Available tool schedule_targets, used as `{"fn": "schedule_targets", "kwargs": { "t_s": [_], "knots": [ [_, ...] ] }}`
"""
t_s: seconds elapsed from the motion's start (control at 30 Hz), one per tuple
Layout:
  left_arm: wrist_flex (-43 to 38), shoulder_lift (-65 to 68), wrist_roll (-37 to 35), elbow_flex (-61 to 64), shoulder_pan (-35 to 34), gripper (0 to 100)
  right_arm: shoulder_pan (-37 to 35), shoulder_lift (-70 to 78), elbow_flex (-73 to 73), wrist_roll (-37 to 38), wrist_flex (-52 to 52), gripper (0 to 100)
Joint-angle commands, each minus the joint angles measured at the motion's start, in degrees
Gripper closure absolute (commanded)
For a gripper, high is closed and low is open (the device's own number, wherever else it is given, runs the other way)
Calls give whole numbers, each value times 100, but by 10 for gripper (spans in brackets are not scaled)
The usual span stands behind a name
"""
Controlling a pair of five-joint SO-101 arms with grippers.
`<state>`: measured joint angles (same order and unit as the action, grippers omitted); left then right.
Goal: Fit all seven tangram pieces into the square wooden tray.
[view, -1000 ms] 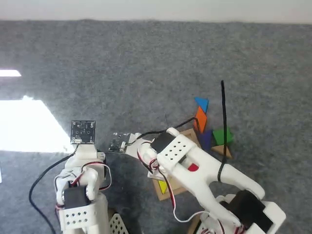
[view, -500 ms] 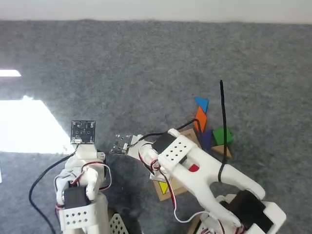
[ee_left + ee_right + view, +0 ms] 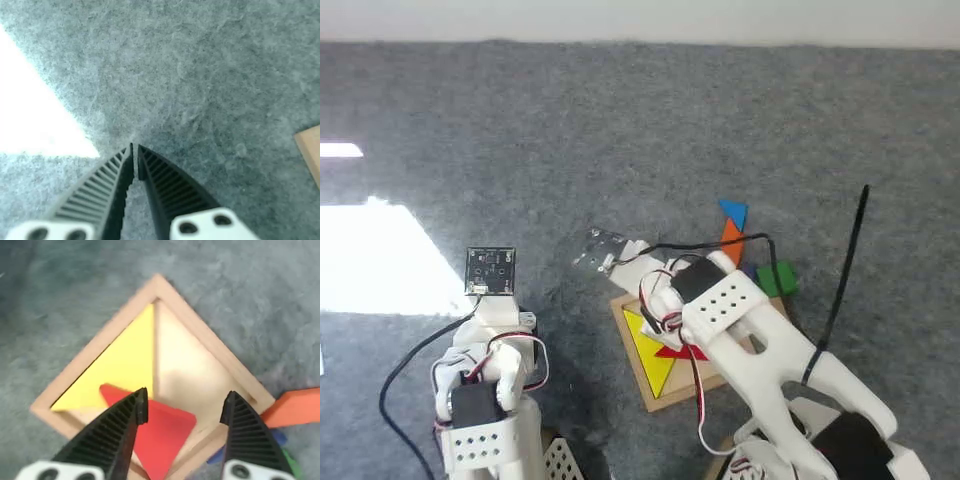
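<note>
The square wooden tray [image 3: 196, 316] [image 3: 632, 372] lies on the grey carpet under my right arm. A large yellow triangle [image 3: 122, 371] [image 3: 648, 350] sits flat in it along one side. A red triangle [image 3: 167, 429] [image 3: 677, 352] lies beside the yellow one, one corner reaching over its edge. My right gripper [image 3: 186, 402] hangs open just above the red triangle and holds nothing. Loose pieces lie past the tray: blue [image 3: 733, 211], orange [image 3: 731, 236] [image 3: 295, 407], purple [image 3: 749, 274] and green [image 3: 779, 278]. My left gripper [image 3: 135, 150] is shut and empty over bare carpet, to the left of the tray.
The left arm [image 3: 485, 385] stands folded at the lower left, its wrist camera [image 3: 490, 270] on top. A tray corner [image 3: 311, 146] shows in the left wrist view. A black cable [image 3: 845, 260] rises from the right arm. A bright light patch [image 3: 380, 260] lies on the carpet at left.
My right arm has swung away to the right and back, uncovering the tray with the yellow and red triangles in it. The left arm has not moved.
</note>
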<state>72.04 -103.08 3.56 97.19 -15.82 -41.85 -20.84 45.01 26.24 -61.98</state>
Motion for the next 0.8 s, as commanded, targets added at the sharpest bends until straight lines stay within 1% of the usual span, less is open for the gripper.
{"fn": "schedule_targets", "kwargs": {
  "t_s": [0.0,0.13,0.23,0.33,0.43,0.53,0.77],
  "knots": [
    [18,-105,0,-75,-44,986,101,224,9,-255,602,753],
    [18,-105,0,-75,-44,986,101,716,9,-255,875,753],
    [18,-105,0,-75,-44,986,84,884,9,-229,752,753],
    [18,-105,0,-75,-44,986,75,743,18,-185,347,753],
    [18,-105,0,-75,-44,986,-101,462,149,53,-13,753],
    [18,-105,0,-75,-44,986,-233,356,396,105,-75,753],
    [18,-105,0,-75,-44,986,-215,277,888,105,-84,753]
  ]
}}
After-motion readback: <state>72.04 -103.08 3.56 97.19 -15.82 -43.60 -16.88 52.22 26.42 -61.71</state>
